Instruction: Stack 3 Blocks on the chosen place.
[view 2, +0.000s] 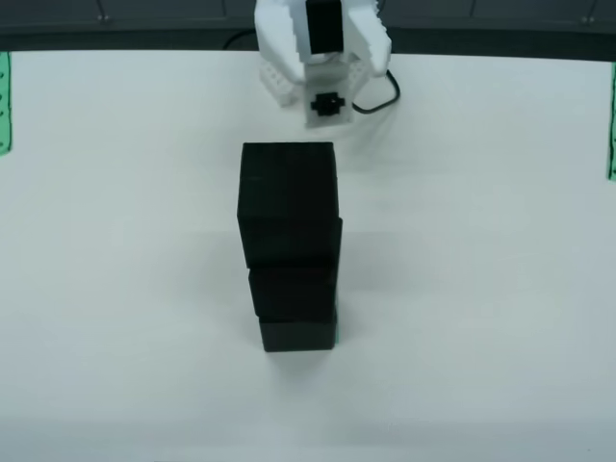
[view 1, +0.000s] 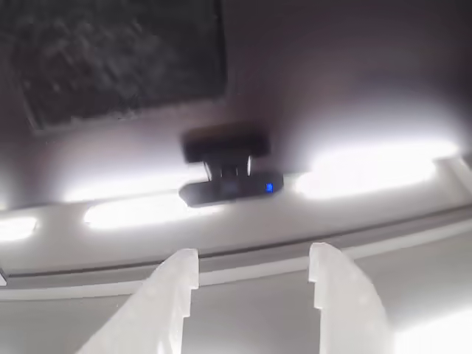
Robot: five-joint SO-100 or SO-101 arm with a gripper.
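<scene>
Three black blocks stand in one column at the middle of the white table in the view from above: the top block [view 2: 288, 188], the middle one [view 2: 294, 284] and the bottom one [view 2: 298, 332]. They sit slightly offset from each other. The chosen place is hidden; no striped patch shows under the stack. The white arm [view 2: 322, 58] is drawn back at the table's far edge, well apart from the stack. In the view that rides on the gripper, my gripper [view 1: 254, 252] is open, its two white fingers [view 1: 173, 295] apart with nothing between them.
Green striped strips lie at the left edge [view 2: 4, 101] and right edge [view 2: 612, 120] of the table. A black cable [view 2: 385, 96] trails beside the arm's base. The gripper view faces a black camera with a blue light [view 1: 228, 184] and a dark panel [view 1: 118, 59].
</scene>
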